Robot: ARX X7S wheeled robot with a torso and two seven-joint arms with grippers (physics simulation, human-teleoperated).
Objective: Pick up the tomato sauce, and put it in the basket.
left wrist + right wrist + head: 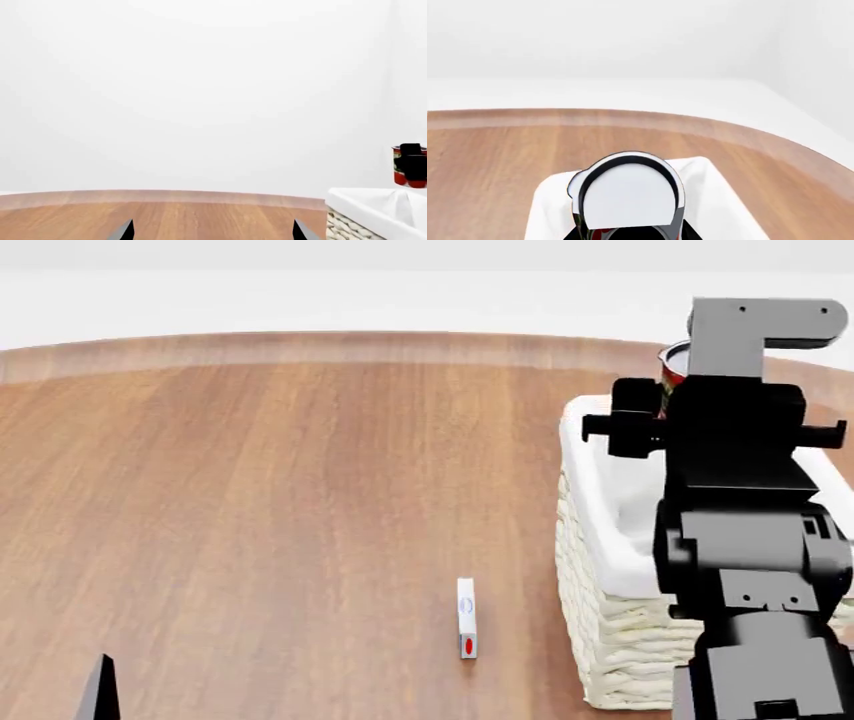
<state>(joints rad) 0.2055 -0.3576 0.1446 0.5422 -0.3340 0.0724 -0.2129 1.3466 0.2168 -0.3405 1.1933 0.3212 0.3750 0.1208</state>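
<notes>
Right pincer (411,161) gripping tomato sauce (627,200) above basket (594,530) — label mostly hidden

The counter (267,490) is brown wood with a round far edge. A basket (607,640) with a white cloth sits on it at the right. A small white stick (466,617) with a red dot lies flat just left of the basket.
</notes>
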